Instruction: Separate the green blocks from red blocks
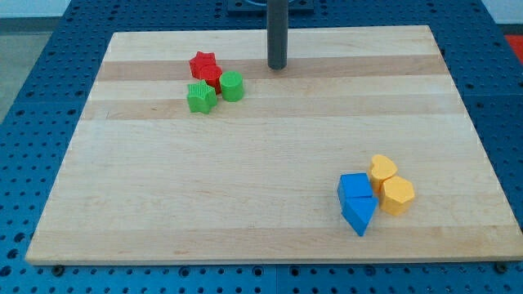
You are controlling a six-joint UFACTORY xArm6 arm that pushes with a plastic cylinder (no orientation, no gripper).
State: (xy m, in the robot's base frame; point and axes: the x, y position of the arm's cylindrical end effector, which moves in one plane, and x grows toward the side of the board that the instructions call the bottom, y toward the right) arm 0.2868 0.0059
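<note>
A red star block (203, 64) lies at the view's upper left, with a second red block (212, 77) tight against its lower right side. A green star block (200, 97) touches the red pair from below. A green round block (232, 86) touches the second red block on its right. My tip (277, 67) rests on the board to the right of this cluster, a short gap from the green round block, touching no block.
The wooden board (245, 188) lies on a blue perforated table. At the view's lower right sit a blue cube (355, 187), a blue wedge (359, 216) and two yellow blocks (382, 170) (398, 196), bunched together.
</note>
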